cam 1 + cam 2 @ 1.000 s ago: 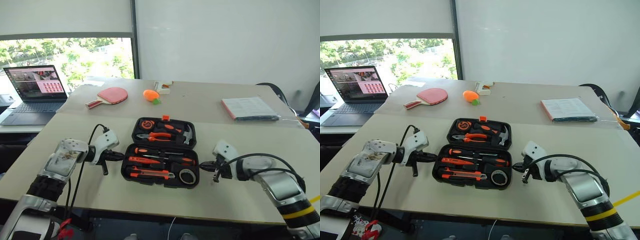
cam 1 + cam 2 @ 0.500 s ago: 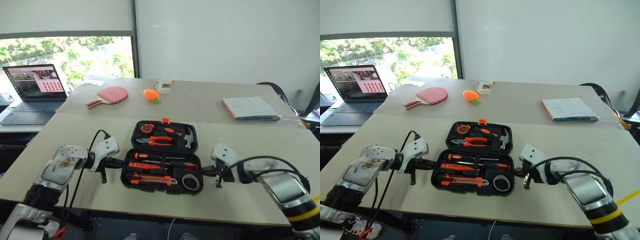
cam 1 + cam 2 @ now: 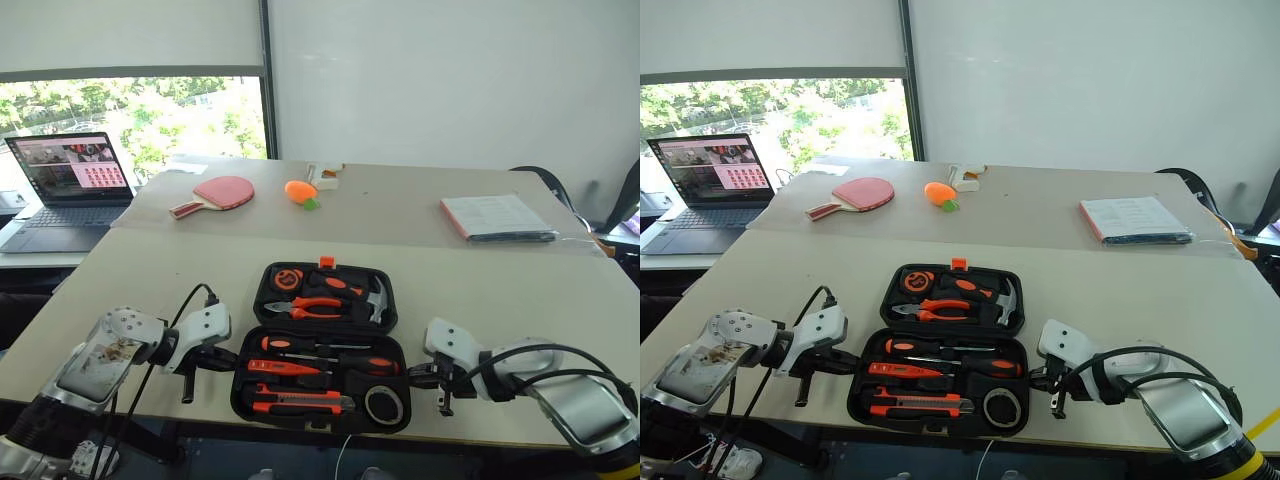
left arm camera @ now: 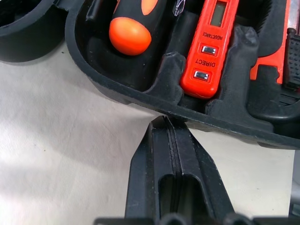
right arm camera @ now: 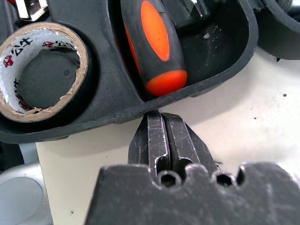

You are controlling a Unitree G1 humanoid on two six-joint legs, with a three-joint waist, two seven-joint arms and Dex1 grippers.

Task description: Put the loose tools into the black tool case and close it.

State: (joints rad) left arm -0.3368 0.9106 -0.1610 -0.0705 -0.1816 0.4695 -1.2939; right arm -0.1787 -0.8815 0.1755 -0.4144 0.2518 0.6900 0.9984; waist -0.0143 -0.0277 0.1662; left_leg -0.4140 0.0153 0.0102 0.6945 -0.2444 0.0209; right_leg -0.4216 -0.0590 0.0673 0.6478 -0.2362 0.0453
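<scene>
1. One black tool case [image 3: 322,345] lies open at the tabletop's [image 3: 150,270] near edge.
2. Two black-and-orange screwdrivers [image 3: 325,345], one thin orange voltage tester [image 3: 272,366], one utility knife [image 3: 300,403] and one tape roll [image 3: 383,404] sit inside its front half.
3. My left end effector [image 4: 171,136], fingers pressed together, points at the case's left wall.
4. My right end effector [image 5: 161,123], pinched shut and empty, points at its right wall.

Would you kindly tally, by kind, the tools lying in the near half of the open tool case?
Screwdrivers: 2
Voltage tester: 1
Utility knife: 1
Tape roll: 1
Total: 5
</scene>
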